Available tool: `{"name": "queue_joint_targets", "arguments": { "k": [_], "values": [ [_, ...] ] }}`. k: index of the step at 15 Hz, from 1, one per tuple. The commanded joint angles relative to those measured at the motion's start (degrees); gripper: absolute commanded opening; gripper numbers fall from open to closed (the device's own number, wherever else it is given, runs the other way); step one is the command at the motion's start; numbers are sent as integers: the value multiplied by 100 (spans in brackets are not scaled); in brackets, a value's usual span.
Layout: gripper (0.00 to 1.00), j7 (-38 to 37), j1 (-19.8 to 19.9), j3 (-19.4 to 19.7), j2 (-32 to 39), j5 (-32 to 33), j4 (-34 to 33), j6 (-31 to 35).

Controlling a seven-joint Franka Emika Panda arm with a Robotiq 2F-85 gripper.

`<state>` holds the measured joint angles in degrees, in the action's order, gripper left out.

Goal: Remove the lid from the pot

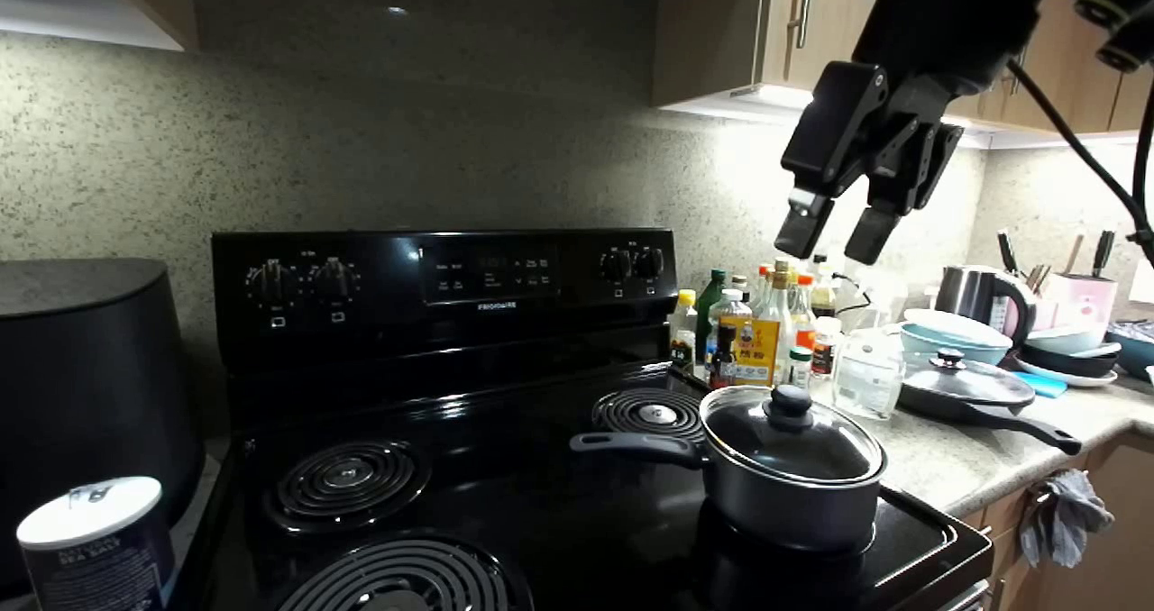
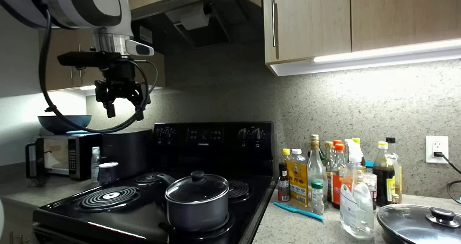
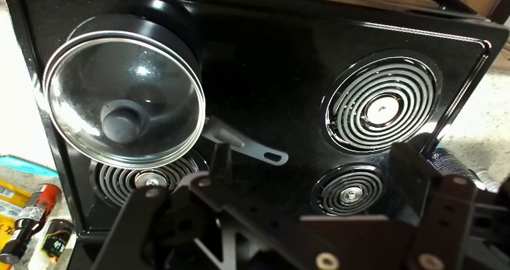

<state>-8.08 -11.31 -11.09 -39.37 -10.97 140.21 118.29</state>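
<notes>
The pot (image 1: 789,507) is dark grey and stands upright on a stove burner; it also shows in an exterior view (image 2: 197,215) and the wrist view (image 3: 139,25). The clear glass lid (image 1: 829,444) with its shiny rim and dark knob sits on the pot, seen also in an exterior view (image 2: 194,191) and the wrist view (image 3: 119,75). My gripper (image 1: 834,235) is open and empty, high above the stove and apart from the lid; it shows in an exterior view (image 2: 125,112) too. In the wrist view the fingers (image 3: 312,150) are wide apart, with the pot at upper left.
The pot's handle (image 3: 255,146) sticks out over the black stove (image 2: 126,215). Several bottles (image 2: 317,172) stand beside the stove. A pan with a glass lid (image 2: 414,222) lies on the counter. A range hood (image 2: 201,17) hangs above. A salt can (image 1: 95,539) stands opposite.
</notes>
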Motion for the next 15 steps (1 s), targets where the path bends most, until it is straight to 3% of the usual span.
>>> {"name": "queue_joint_targets", "arguments": {
  "k": [1, 9, 15],
  "values": [
    [100, -67, 135, 5, -13, 115, -25, 32],
    [100, -273, 936, 546, 239, 102, -183, 77],
    [100, -52, 915, 631, 108, 51, -304, -7]
  ]
}}
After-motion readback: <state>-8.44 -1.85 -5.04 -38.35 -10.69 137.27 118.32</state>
